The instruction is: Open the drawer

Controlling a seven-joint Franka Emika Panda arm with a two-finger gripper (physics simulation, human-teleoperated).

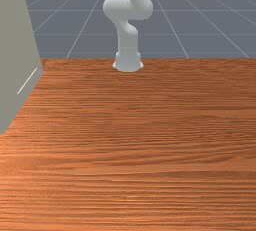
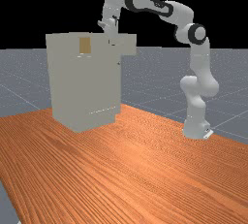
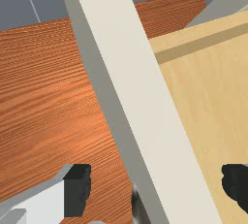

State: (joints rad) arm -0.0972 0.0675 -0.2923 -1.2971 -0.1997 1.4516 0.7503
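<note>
Orange-brown wood table (image 1: 145, 175) occupies the foreground of the front view, its grain running across. Nearest my working point, the gripper (image 3: 156, 189) stands wide, with a broad gap on each side of the pale front panel (image 3: 128, 82). One finger is on the panel's outer side; the other is over the compartment side. Neither is seen touching the panel, and I record no hold on anything. On the outer face, between the panel and the outer finger, part of a dark handle (image 3: 136, 201) is visible; its full shape cannot be told.

Beyond the panel, the pale wooden interior of the drawer (image 3: 208, 92) is exposed. From the far view I confirm the drawer projects from the upper part of the grey cabinet (image 2: 85, 89), on the side toward the arm's base.

Progress: opening is well under way, in my judgement. The drawer is out far enough to show its inside; whether it is at full travel I cannot determine. Should more be required, the outstanding work is a further pull along the same line, using the panel or handle. If the present extent suffices, only backing off without nudging the panel inward is left.

Farthest off, the arm's base (image 1: 128, 61) stands at the table's far edge, with gridded floor (image 1: 210, 30) behind.
</note>
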